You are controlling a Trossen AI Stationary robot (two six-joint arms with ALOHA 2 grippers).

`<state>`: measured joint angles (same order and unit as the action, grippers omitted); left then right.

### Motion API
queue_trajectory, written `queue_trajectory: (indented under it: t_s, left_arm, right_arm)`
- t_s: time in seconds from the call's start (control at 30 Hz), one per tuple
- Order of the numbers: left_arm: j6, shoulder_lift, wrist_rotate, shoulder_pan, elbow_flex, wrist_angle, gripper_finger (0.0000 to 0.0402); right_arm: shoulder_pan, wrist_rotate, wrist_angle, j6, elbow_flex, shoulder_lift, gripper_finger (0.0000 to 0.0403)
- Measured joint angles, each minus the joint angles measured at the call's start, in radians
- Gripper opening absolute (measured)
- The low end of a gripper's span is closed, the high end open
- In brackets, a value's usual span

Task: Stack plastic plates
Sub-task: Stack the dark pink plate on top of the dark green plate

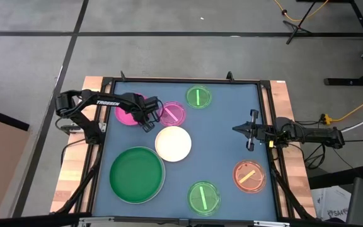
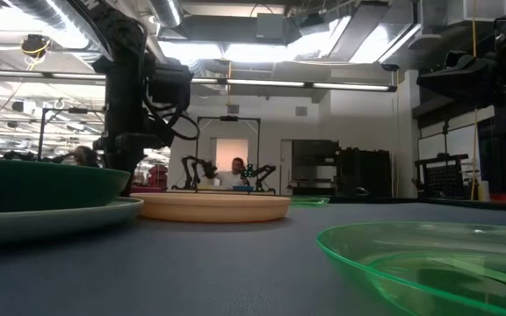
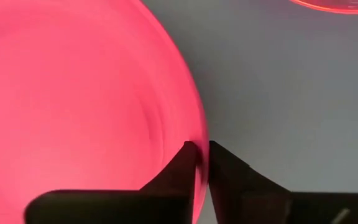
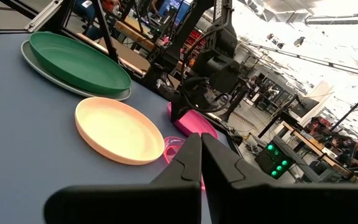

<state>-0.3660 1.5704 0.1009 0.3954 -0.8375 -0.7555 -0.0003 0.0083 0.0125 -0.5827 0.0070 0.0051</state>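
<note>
My left gripper (image 1: 147, 115) is shut on the magenta plate (image 1: 128, 111) near the table's far left. Beside that plate lies a small translucent pink plate (image 1: 172, 113). The cream plate (image 1: 172, 143) sits mid-table, flat on the mat. The dark green plate (image 1: 137, 174) rests inside a pale plate (image 2: 104, 211) at the near left. Two small green plates (image 1: 198, 96) (image 1: 203, 197) and an orange one (image 1: 249, 176) lie apart. My right gripper (image 1: 239, 129) is shut and hovers over the right side, touching nothing. My left gripper pinches the magenta plate's rim (image 3: 199, 134) on the side facing the small pink plate. One finger (image 3: 178, 167) is over the plate's inside and the other finger (image 3: 229, 168) is outside the rim. The fingers point down from above. Whether the plate is lifted clear, I cannot tell.
The blue mat (image 1: 225, 151) has a raised dark frame all round. Bare mat lies between the cream plate and my right gripper. In the right wrist view the left arm (image 4: 219, 56) stands over the magenta plate (image 4: 194, 124). People and equipment show in the room beyond.
</note>
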Motion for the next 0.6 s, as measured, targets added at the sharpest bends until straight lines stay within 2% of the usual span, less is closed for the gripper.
queue_trajectory:
  t_s: [0.1,0.6]
  left_arm:
    - [0.0,-0.001,0.005,0.0,-0.001,-0.003,0.0008]
    - [-0.019,-0.001,0.015,-0.022,-0.001,-0.031,0.0004]
  right_arm:
    - [0.0,0.0,0.0,0.0,0.0,0.0,0.0001]
    - [0.0,0.0,0.0,0.0,0.0,0.0,0.0001]
